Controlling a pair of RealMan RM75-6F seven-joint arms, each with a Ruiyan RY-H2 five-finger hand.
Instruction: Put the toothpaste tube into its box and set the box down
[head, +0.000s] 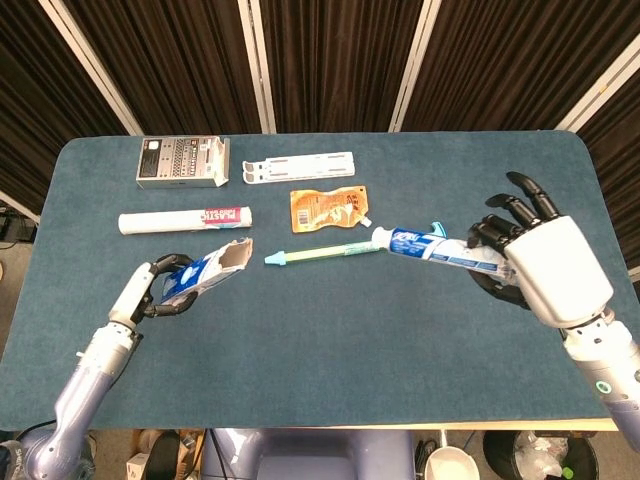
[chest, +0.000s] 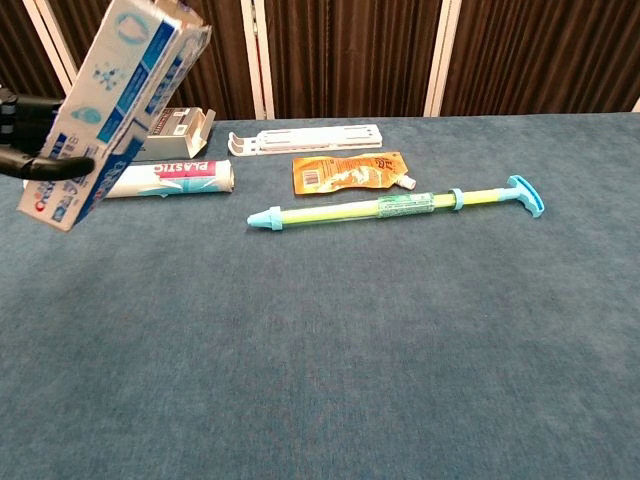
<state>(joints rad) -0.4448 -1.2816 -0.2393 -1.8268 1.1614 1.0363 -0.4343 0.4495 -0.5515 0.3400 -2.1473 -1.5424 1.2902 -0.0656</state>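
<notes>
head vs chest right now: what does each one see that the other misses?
Head only: the right hand holding the tube above the table, and the box's torn open end facing right toward the tube's cap. Chest only: the box's printed side panel, seen from the side and tilted up. Both: the left hand gripping the box, plus the plunger stick, orange pouch, white roll, white rack and grey carton lying on the table.
</notes>
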